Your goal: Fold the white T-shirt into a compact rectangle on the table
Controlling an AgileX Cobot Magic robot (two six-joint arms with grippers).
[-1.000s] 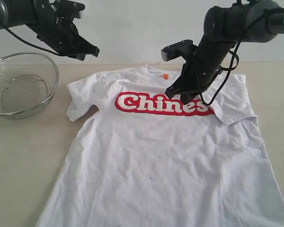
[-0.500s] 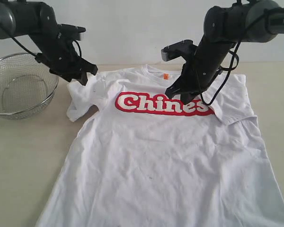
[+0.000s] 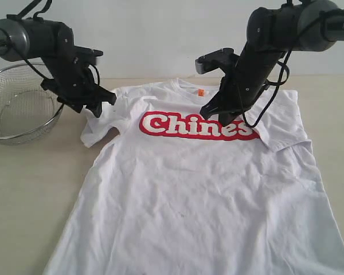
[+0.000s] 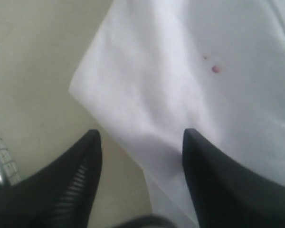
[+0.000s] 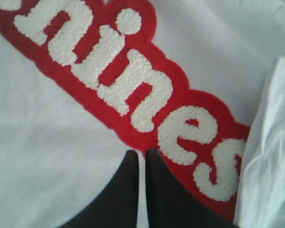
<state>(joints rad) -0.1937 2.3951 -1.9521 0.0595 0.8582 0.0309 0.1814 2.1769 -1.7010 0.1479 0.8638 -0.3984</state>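
Jaws of the left gripper (image 4: 142,134) stand apart, straddling the sleeve edge (image 4: 109,128) of the white T-shirt (image 3: 200,195) lying flat on the table (image 3: 28,189) — it should take both layers before lifting — while the right gripper (image 5: 141,153), closed empty, hovers beside the red lettering (image 3: 183,126).

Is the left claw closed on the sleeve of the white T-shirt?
No: in the left wrist view the left claw stands open, one finger over the table, the other over the white T-shirt.
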